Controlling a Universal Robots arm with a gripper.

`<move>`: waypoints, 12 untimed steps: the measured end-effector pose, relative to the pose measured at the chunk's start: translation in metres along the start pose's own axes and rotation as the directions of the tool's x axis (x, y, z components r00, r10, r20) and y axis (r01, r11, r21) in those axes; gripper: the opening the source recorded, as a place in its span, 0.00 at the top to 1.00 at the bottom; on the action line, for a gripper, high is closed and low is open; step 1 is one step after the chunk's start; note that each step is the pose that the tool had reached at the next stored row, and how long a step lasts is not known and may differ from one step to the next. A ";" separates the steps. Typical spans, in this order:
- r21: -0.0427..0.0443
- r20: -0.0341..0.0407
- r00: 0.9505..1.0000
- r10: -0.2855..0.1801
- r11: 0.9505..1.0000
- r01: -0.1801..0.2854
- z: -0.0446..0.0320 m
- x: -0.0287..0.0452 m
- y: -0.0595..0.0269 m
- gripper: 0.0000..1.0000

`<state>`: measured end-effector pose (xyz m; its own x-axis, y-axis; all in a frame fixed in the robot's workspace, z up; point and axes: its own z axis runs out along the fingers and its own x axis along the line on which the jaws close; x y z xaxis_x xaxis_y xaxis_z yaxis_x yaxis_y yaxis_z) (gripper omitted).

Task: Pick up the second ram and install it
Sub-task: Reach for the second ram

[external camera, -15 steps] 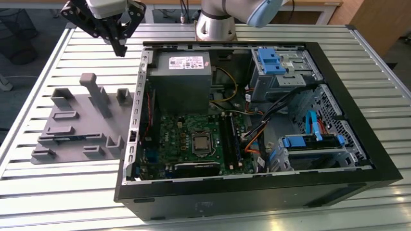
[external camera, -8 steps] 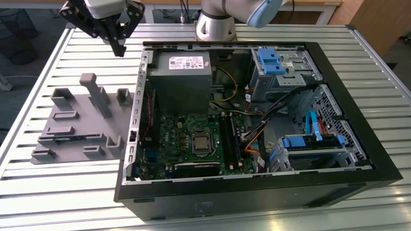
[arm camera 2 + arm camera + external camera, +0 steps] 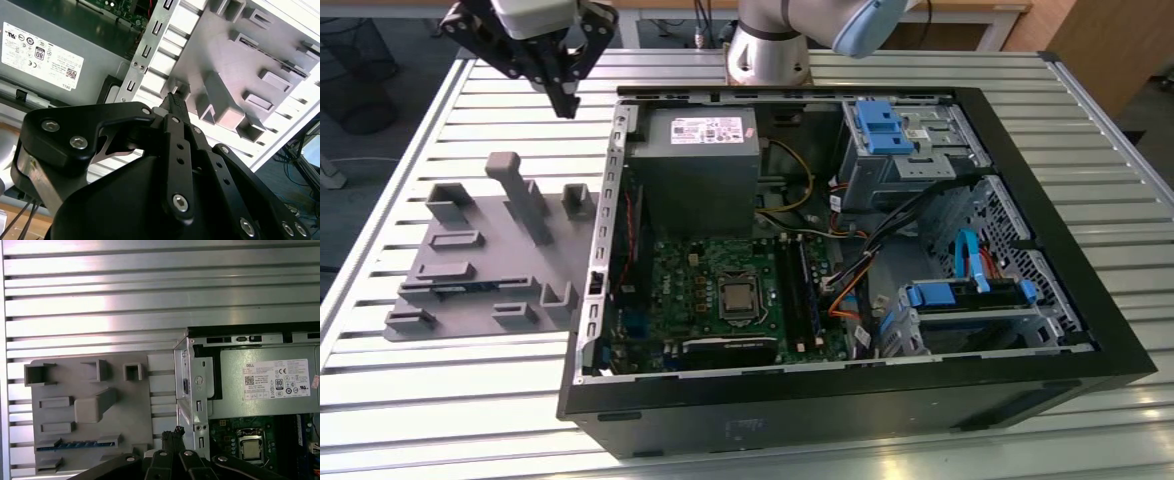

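1. Hand. The hand point(image 3: 566, 103) is poised above the table point(image 3: 400, 150), near the far corner of the open computer case point(image 3: 854, 390), on the exterior view's left. Its fingers are closed tip to tip with nothing between them, and both wrist views confirm this point(image 3: 174, 99) point(image 3: 176, 431). The hand touches no object. The arm is cut off by the frame edge in the exterior view.

2. Second ram. The second ram point(image 3: 460, 287) rests on edge in a slot of the grey holder plate point(image 3: 507, 262), which lies flat on the table beside the case. In the exterior view it appears as a thin dark strip with a blue tint. In the first wrist view the second ram point(image 3: 75, 444) shows as a narrow blue-flecked line between two raised blocks of the plate point(image 3: 135, 410). The board face and chips are hidden by this edge-on position. It is well apart from the hand.

3. Case interior. The power supply point(image 3: 700, 160) sits at the far end and the motherboard point(image 3: 707, 280) lies below it, with the processor socket point(image 3: 738, 298) exposed. The long black memory slots point(image 3: 801, 290) run beside the socket. Whether any slot is occupied cannot be determined.
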<state>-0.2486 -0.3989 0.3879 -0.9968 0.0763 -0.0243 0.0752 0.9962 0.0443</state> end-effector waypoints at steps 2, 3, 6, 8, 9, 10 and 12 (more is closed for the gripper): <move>0.000 0.000 1.000 0.000 1.000 0.000 0.0000 0.0009 -0.0001 0.89; 0.000 0.000 1.000 0.000 1.000 0.000 0.0000 0.0014 -0.0001 0.89; 0.000 0.000 1.000 0.000 1.000 0.000 0.0000 0.0035 -0.0002 0.89; 0.000 0.000 1.000 0.000 1.000 0.000 0.0000 0.0050 -0.0004 0.89; 0.000 0.000 1.000 0.000 1.000 0.000 0.0000 0.0058 -0.0004 0.89; 0.000 0.000 1.000 0.000 1.000 0.000 0.0000 0.0068 -0.0005 0.89; 0.000 0.000 1.000 0.000 1.000 0.000 -0.0001 0.0093 -0.0007 0.89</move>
<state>-0.2579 -0.3990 0.3878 -0.9968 0.0762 -0.0243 0.0750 0.9962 0.0443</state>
